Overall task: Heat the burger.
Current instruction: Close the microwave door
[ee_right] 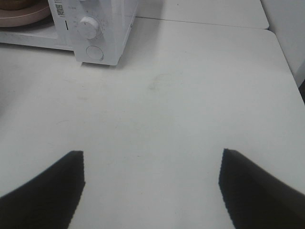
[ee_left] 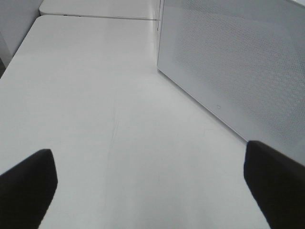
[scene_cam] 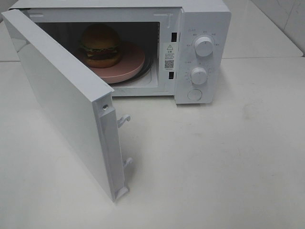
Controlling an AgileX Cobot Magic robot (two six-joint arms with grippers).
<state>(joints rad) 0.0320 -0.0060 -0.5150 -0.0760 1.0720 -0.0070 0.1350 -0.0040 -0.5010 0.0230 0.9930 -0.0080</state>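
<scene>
- The burger [scene_cam: 100, 45] is sitting on a pink plate [scene_cam: 136, 67] inside the microwave [scene_cam: 205, 28], which is standing at the far side of the white bench [scene_cam: 214, 162].
- The microwave door [scene_cam: 62, 105] is hanging wide open on the left.
- The left end effector [ee_left: 147, 152] is hovering over the bench beside the door, fingers apart.
- The right end effector [ee_right: 151, 153] is hovering near the microwave's right, fingers apart.
- A tiled wall [scene_cam: 286, 19] is showing far right.

The microwave's [scene_cam: 205, 28] sticker [scene_cam: 169, 56] bears a warning triangle [scene_cam: 169, 47] and QR code [scene_cam: 168, 63].
</scene>
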